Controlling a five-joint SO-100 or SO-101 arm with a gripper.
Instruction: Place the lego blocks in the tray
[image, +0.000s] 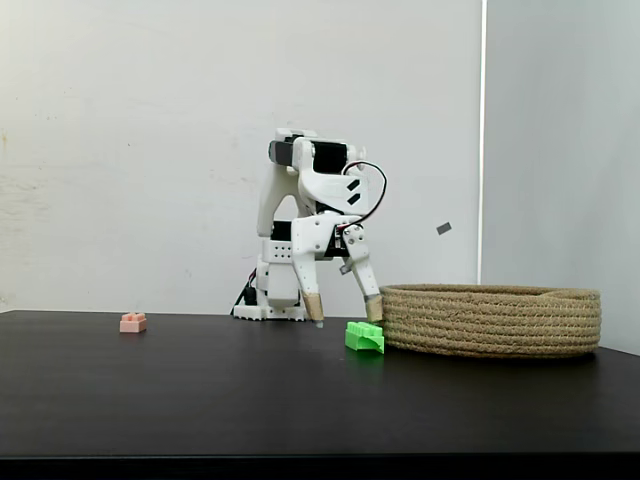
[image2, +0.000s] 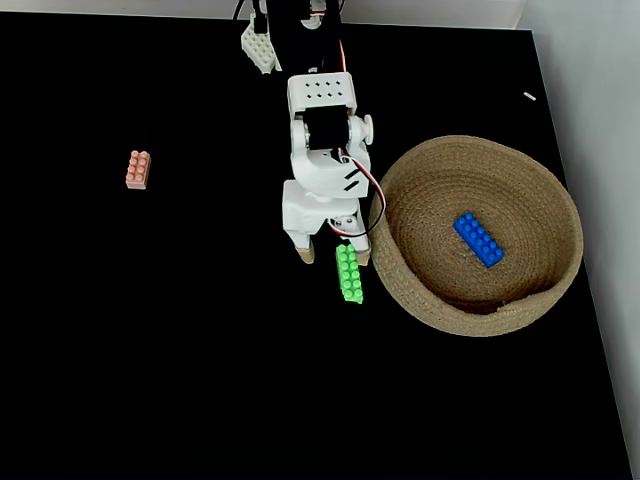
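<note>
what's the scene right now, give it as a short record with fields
surface: black table
tray: round rope basket, right side of the overhead-looking fixed view
in tray: blue brick
on table: green brick just outside the basket's left wall; pink brick far left
gripper: gripper open, fingertips a little above the table, straddling the green brick's far end
bricks left to place: two

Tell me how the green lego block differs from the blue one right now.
The green block lies on the black table just outside the basket; the blue block lies inside it. The green block sits between the open fingers of the gripper; the blue block lies apart from it. The green block runs nearly straight up the overhead-looking fixed view; the blue one lies diagonally. Both are long, studded bricks.
</note>
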